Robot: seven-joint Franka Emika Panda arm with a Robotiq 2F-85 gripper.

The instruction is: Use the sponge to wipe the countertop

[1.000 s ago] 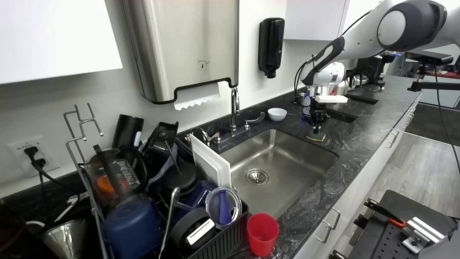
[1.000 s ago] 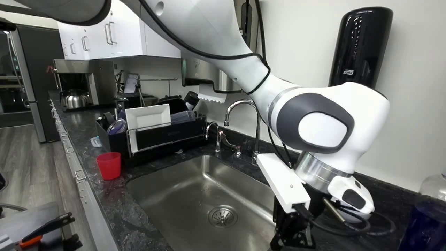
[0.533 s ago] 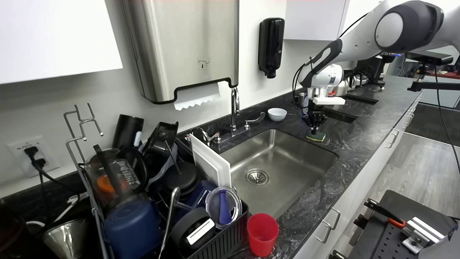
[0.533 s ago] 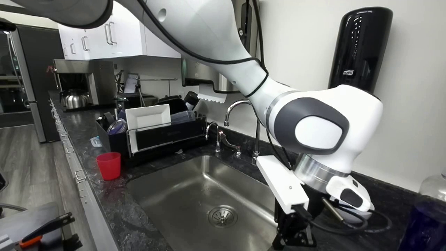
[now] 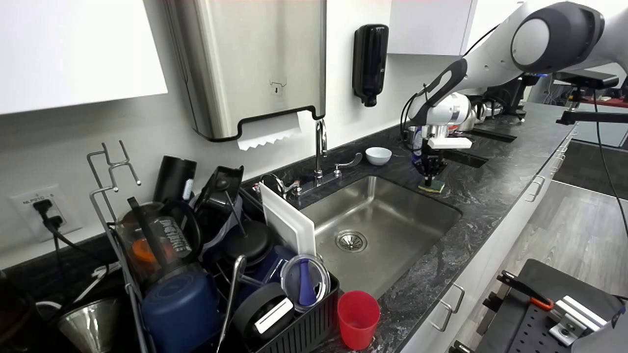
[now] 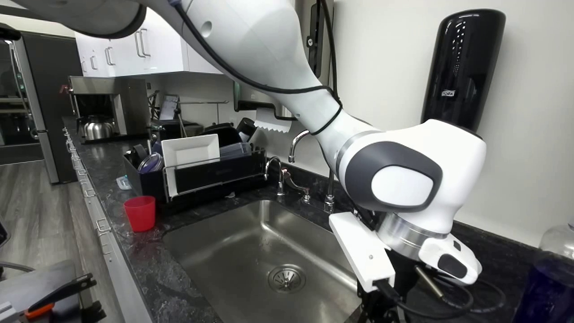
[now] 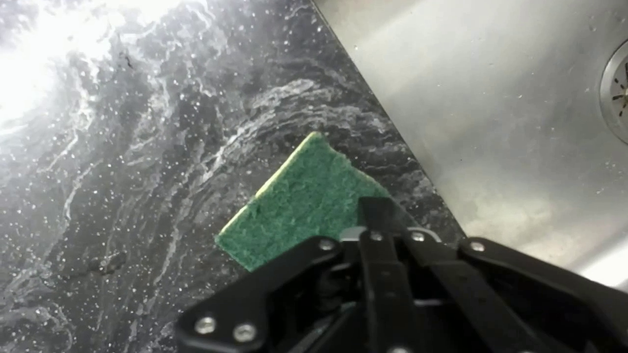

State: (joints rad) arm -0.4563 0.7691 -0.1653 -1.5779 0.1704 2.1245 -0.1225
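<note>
The sponge [image 7: 299,201], green on top with a thin yellow edge, lies flat on the dark speckled countertop [image 7: 122,196] beside the sink. Its near corner is covered by my gripper [image 7: 379,213], whose black fingertips are together with nothing visible between them. In an exterior view the gripper [image 5: 429,182] points straight down at the sponge [image 5: 435,187]; whether the tips press on it or hover just above, I cannot tell. A further exterior view cuts off the fingertips at its bottom edge, and the sponge is out of view there.
A steel sink [image 7: 490,122] adjoins the sponge's side of the countertop. A white bowl [image 5: 378,155] and the faucet [image 5: 320,147] stand behind it. A bottle of blue liquid [image 6: 547,273] is near the arm. Across the sink are a red cup [image 5: 358,318] and a loaded dish rack [image 5: 314,314].
My gripper has shifted slightly to one side over the sponge and come down lower, fingers still shut. The sponge lies where it was.
</note>
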